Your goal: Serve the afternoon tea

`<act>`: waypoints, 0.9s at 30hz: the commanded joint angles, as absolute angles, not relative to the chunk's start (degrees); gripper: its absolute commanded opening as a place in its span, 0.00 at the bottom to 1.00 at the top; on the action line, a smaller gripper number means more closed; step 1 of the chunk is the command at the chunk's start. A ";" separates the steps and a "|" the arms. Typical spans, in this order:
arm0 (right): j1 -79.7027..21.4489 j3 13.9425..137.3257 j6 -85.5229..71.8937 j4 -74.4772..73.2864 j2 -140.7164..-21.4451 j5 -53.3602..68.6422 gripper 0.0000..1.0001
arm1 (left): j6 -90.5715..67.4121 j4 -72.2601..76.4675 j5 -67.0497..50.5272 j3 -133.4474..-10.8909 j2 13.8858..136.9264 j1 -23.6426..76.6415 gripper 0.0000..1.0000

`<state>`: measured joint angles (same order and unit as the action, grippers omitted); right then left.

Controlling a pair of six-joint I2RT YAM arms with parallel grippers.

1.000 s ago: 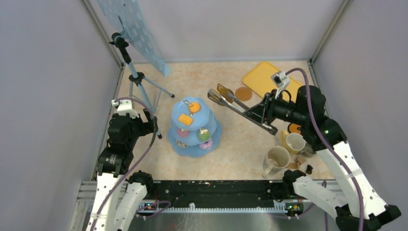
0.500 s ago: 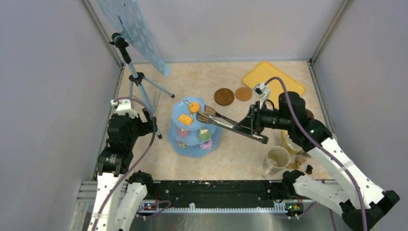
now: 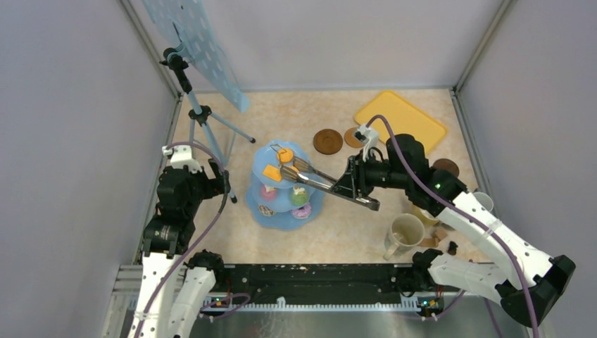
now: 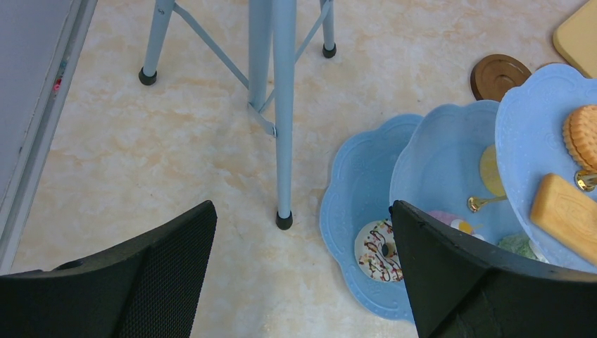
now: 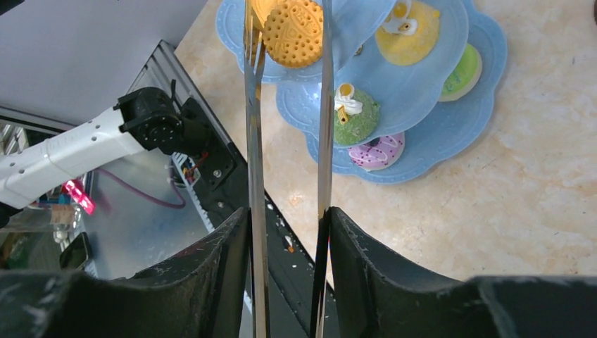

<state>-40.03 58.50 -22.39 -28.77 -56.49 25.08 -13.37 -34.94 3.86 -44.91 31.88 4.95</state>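
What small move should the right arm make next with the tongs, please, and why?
Probably open the right claw to let the tongs release the round biscuit: their blades sit either side of it on the stand's top tier.

Right wrist view: tongs [image 5: 323, 113] tips cut off at top edge, contact with round biscuit [image 5: 293, 32] unclear. Right arm [image 3: 457, 204] hides most of yellow mug [image 3: 417, 213]. Dark bits [image 3: 451, 246] near beige mug [image 3: 406, 231] too small to identify.
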 commanded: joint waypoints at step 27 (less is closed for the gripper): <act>-38.46 72.64 -12.36 -46.14 -51.56 -17.36 0.47 | -12.92 -33.41 1.89 -46.64 31.35 4.83 0.99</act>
